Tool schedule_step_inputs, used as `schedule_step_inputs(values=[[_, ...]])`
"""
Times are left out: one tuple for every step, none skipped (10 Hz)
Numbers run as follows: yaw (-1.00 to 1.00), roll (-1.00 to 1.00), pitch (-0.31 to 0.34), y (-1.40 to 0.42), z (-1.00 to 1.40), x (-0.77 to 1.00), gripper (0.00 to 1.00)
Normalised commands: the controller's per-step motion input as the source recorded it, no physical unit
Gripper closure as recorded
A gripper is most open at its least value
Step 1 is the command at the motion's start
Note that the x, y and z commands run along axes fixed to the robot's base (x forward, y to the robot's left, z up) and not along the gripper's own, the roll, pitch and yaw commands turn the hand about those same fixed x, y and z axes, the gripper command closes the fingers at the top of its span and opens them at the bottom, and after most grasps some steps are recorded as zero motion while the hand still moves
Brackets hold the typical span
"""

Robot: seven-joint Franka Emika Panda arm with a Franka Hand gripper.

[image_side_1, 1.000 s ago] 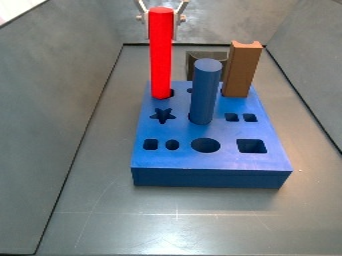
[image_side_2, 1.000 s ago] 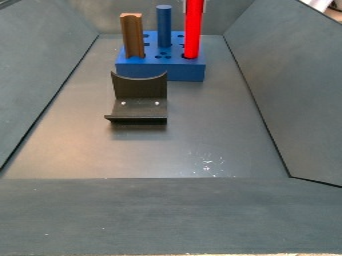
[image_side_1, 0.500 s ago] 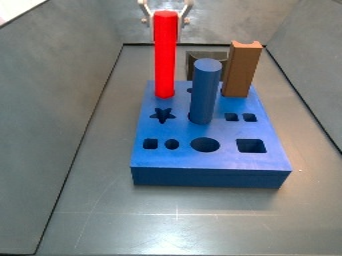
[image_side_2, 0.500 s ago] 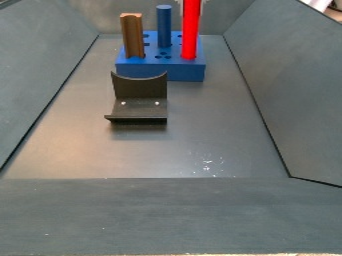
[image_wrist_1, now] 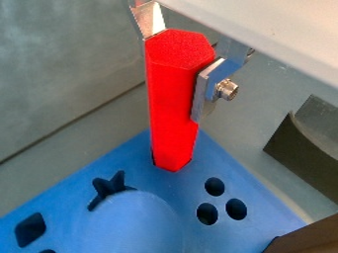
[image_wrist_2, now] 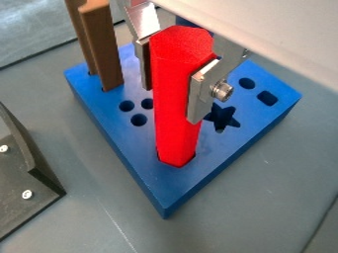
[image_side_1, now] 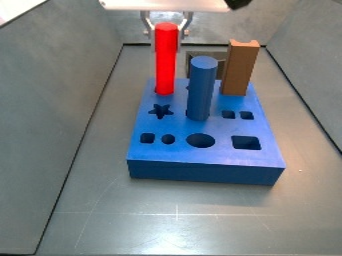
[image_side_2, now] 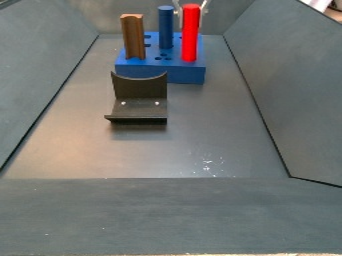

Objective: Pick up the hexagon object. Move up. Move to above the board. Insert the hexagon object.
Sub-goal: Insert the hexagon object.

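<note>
— Red peg (image_wrist_1: 173, 99) first: what grips it in this wrist view?
— The gripper (image_wrist_1: 183, 59) pinches the peg near its top, one silver finger (image_wrist_1: 211, 87) flat on one side and the other at the far edge. The peg's foot stands in a hole of the blue board (image_wrist_1: 158, 212), beside a star cut-out and round holes. A dark fixture (image_wrist_1: 306, 138) sits off the board.

— And the wrist view from the other side?
— Same pinch: gripper (image_wrist_2: 169, 54) closed on the peg (image_wrist_2: 176, 94), upright at the corner of the board (image_wrist_2: 199, 173). A brown block (image_wrist_2: 98, 44) stands close behind it.

— The side views?
— In one, the gripper (image_side_1: 166, 22) holds the peg (image_side_1: 164, 60) at the board's (image_side_1: 203, 160) back corner; a blue cylinder (image_side_1: 201, 88) and the brown block (image_side_1: 239, 67) stand near. In the other, the peg (image_side_2: 190, 32), cylinder (image_side_2: 164, 28) and block (image_side_2: 132, 35) rise from the board (image_side_2: 167, 70); the fixture (image_side_2: 138, 95) sits in front. The gripper's fingers show at the top of the red peg there.
</note>
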Motion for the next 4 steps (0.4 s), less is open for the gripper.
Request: schedule_step_inputs(values=[[0.07,0.06,-0.007,0.00,-1.00,0.29,1.00],[0.01,0.04,-0.056,0.00,-1.00,0.27,1.00],[0.00,-0.10,-0.114,0.03,-0.16,0.00,1.00],[0.00,0.00,0.000,0.00,0.00,0.00,1.00]])
